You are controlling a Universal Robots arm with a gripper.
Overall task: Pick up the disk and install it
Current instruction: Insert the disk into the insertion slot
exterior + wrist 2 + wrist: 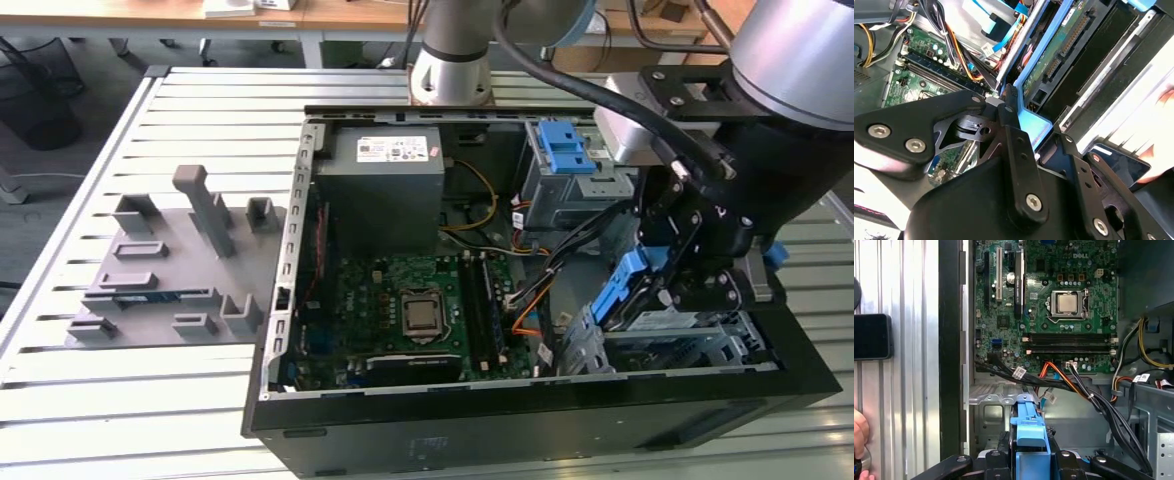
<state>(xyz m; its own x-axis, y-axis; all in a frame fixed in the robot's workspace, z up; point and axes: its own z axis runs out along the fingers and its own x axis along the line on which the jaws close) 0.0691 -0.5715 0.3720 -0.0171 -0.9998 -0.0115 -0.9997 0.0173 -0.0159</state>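
blue-framed, the disk is hanging on edge in the pincer, which is pinching its carrier, just over the metal bay at the case's four o'clock corner; lowering it square, clear of the cables, is looking wise.

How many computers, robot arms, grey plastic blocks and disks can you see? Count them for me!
Open computer: 1
Robot arm: 1
Grey plastic block: 1
Disk: 1, held in the end effector
Total: 4
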